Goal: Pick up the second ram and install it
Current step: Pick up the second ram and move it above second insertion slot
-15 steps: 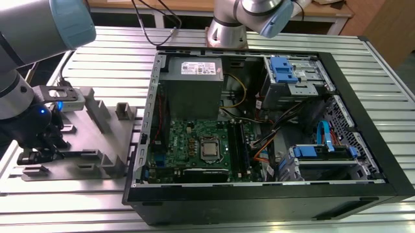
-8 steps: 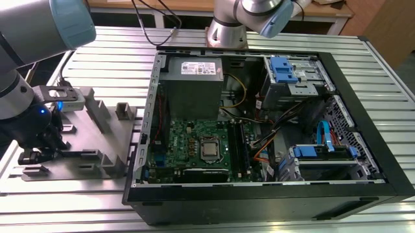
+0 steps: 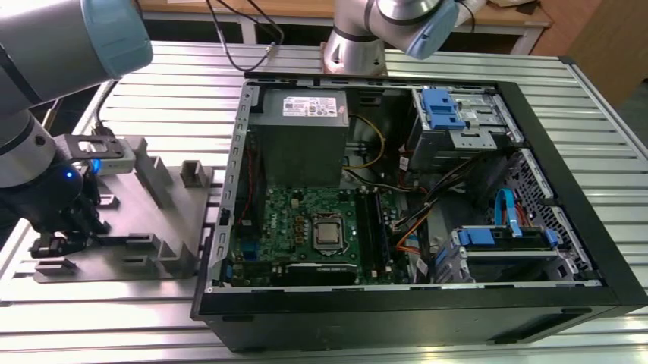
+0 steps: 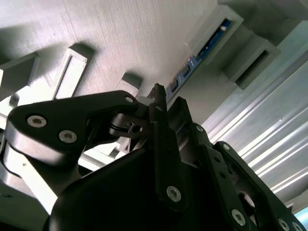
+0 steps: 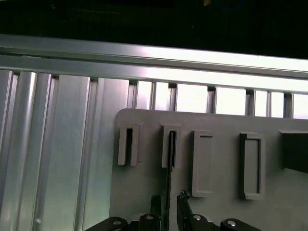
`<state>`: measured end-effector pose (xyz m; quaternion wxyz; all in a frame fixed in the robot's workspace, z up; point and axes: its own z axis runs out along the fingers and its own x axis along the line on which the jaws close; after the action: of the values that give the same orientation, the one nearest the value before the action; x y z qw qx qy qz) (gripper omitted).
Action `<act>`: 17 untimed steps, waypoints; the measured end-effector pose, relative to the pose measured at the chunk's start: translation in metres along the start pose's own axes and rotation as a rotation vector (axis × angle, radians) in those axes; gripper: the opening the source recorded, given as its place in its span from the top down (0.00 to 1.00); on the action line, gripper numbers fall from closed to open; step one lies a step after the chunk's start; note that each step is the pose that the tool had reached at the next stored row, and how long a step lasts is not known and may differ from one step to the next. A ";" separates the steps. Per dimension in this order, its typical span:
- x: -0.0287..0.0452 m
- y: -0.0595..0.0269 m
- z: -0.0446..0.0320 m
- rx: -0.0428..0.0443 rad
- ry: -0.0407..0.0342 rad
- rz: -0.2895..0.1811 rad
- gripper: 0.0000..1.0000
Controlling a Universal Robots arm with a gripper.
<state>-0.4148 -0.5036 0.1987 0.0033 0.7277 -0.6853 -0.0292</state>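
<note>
Though light and stiff by the look of it, treat the second ram as fragile: thin board, small chips on its flat faces. Stands on edge in a slotted holder of the grey fixture on the ribbed worktop, just beside the open computer case. Straddled near one end by the tool; cannot tell whether clamped or apart. Best held across the flat faces, squarely, without twisting or levering.
</note>
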 end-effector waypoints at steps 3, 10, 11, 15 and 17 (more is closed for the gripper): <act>0.0000 -0.0001 0.0001 0.0001 0.0000 0.000 0.76; 0.0000 -0.0003 0.0000 0.0000 0.0000 0.000 0.76; 0.0000 -0.0004 0.0000 0.0000 0.0000 0.000 0.77; 0.0000 -0.0005 0.0000 0.0001 -0.0001 0.000 0.84; 0.0000 -0.0005 0.0000 0.0000 0.0000 0.000 0.84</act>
<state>-0.4143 -0.5036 0.1986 0.0033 0.7277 -0.6853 -0.0292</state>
